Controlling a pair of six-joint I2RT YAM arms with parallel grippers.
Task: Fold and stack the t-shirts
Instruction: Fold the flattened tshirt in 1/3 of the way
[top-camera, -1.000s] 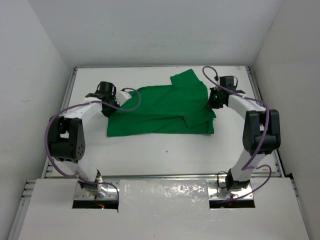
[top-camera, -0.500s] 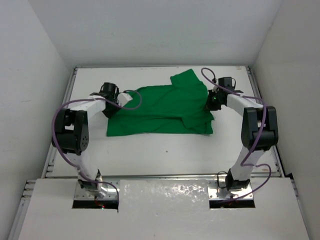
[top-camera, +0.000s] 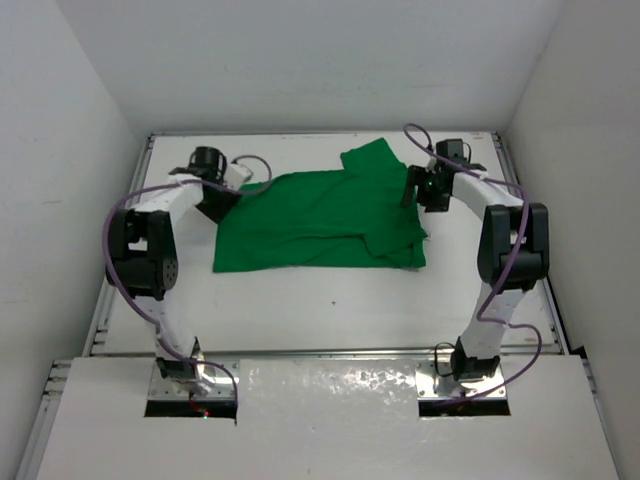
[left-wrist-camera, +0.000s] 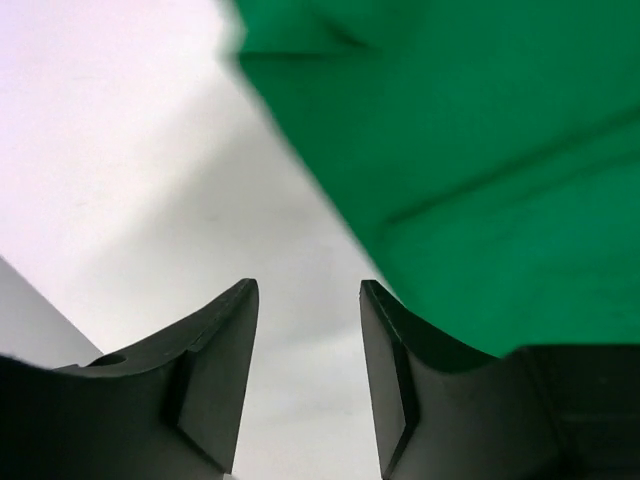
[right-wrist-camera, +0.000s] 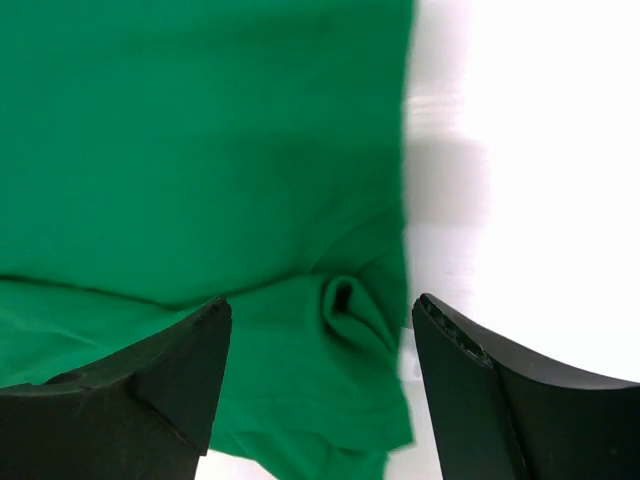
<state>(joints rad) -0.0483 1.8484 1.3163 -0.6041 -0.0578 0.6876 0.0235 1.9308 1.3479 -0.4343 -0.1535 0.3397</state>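
The bright green t-shirt (top-camera: 320, 215) lies partly folded on the white table (top-camera: 300, 300), with one sleeve sticking out toward the back wall. My left gripper (top-camera: 215, 203) hangs at the shirt's left edge. In the left wrist view the left gripper (left-wrist-camera: 305, 290) is open over bare table, and the t-shirt (left-wrist-camera: 480, 150) begins just beyond its right finger (left-wrist-camera: 395, 370). My right gripper (top-camera: 418, 190) hovers at the shirt's right edge. In the right wrist view the right gripper (right-wrist-camera: 322, 303) is open wide above a small pucker in the t-shirt (right-wrist-camera: 200, 150), holding nothing.
White walls close the table in at the back and on both sides. A raised rail (top-camera: 320, 133) runs along the far edge. Both arm bases (top-camera: 190, 375) sit at the near edge, with purple cables looping beside the arms.
Both grippers were shut on the shirt's side edges and now stand open, having let the cloth go. Both arms have shifted toward the back of the table.
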